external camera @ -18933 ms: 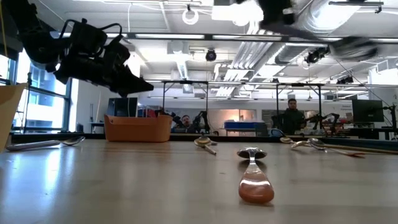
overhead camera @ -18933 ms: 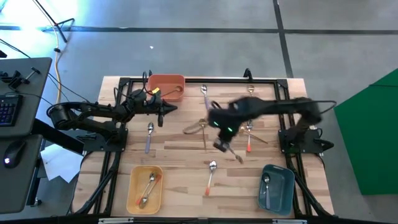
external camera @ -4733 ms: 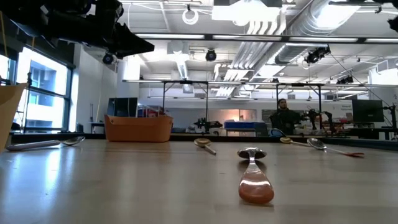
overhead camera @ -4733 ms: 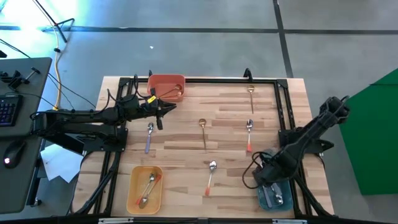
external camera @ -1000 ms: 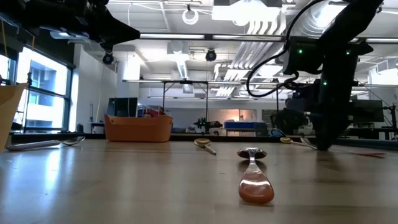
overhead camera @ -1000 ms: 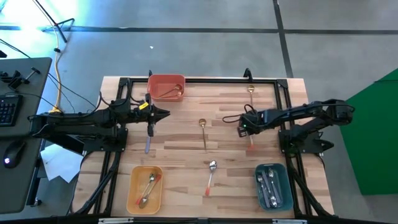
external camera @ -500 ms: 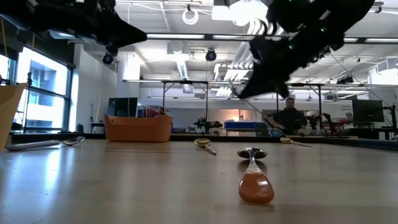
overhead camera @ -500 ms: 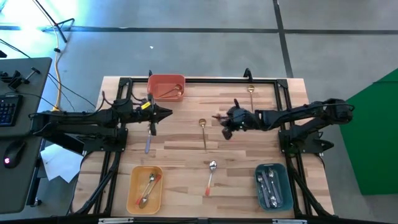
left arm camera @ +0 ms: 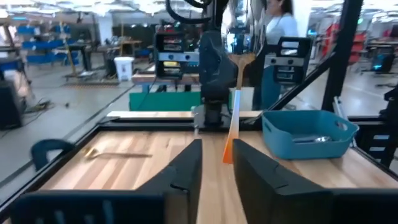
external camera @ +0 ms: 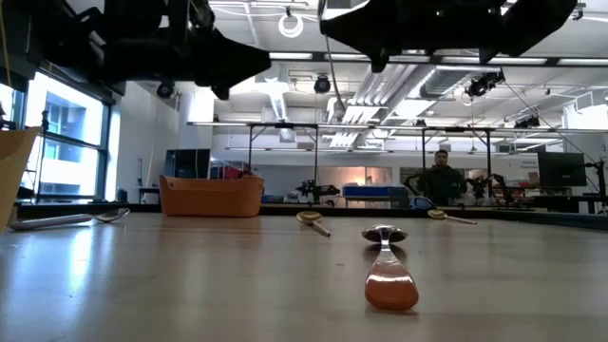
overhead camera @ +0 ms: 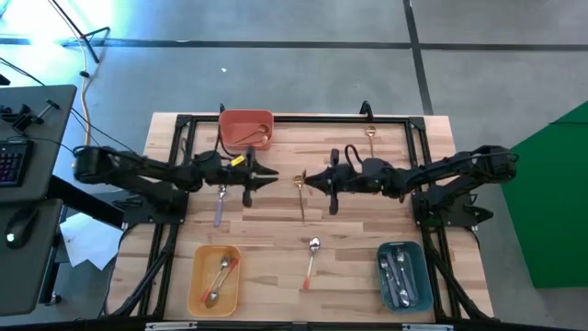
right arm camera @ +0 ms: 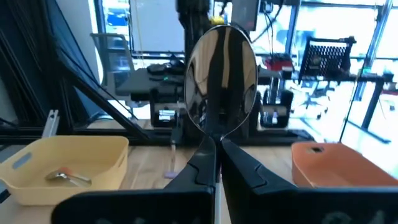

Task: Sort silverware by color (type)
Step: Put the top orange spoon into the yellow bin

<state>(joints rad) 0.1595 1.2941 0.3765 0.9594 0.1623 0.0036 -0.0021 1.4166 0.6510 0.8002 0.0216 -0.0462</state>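
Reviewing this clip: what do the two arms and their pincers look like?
Both arms are black, slim and jointed, with loose black cables along them. The left arm carries a small yellow marking near its wrist. Each pincer, left pincer and right pincer, has two dark, wedge-shaped fingers.

Pale planked wooden table [overhead camera: 276,230] with a smooth satin sheen, mirror-polished silver metal spoon bowl [right arm camera: 221,78], glossy orange spoon handle [left arm camera: 231,127], matt yellow plastic bin [right arm camera: 62,165], matt teal plastic bin [left arm camera: 308,132], matt orange-red plastic bin [overhead camera: 245,128], shiny gold metal spoon [overhead camera: 299,195]
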